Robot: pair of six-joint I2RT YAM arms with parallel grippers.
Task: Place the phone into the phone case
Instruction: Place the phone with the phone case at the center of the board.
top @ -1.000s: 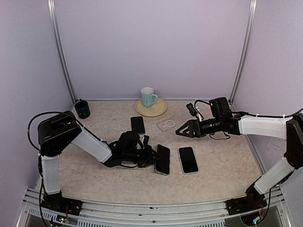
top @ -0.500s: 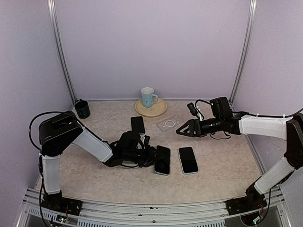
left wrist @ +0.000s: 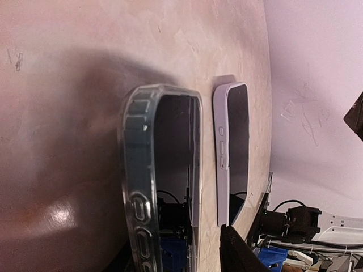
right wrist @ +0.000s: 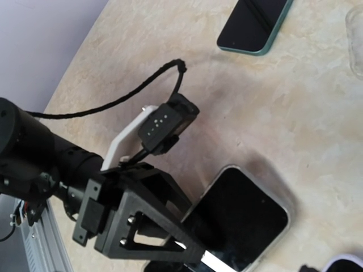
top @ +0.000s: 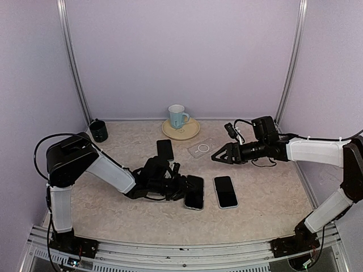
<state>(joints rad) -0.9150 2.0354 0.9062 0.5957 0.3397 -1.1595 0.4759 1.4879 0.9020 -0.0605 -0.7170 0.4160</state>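
Observation:
A dark phone sits in a clear case [top: 194, 191] on the table, also in the left wrist view [left wrist: 164, 164] and right wrist view [right wrist: 249, 221]. My left gripper [top: 180, 185] lies rolled on its side at that phone's left long edge, jaws apart. One finger [left wrist: 241, 255] stands above the phone and the other is hidden. A lavender-edged phone [top: 226, 191] lies just right of it [left wrist: 233, 141]. An empty clear case [top: 200, 149] lies further back. My right gripper [top: 218, 156] is open and empty, held above the table beside the empty case.
A dark teal-edged phone [top: 165, 150] lies behind the left gripper and shows in the right wrist view [right wrist: 255, 22]. A blue mug on a yellow saucer [top: 180, 129] stands at the back. A dark cup [top: 98, 130] is at the back left.
My left gripper has opened partway at the cased phone's left edge, and the phone lies a little flatter. The right arm has not moved.

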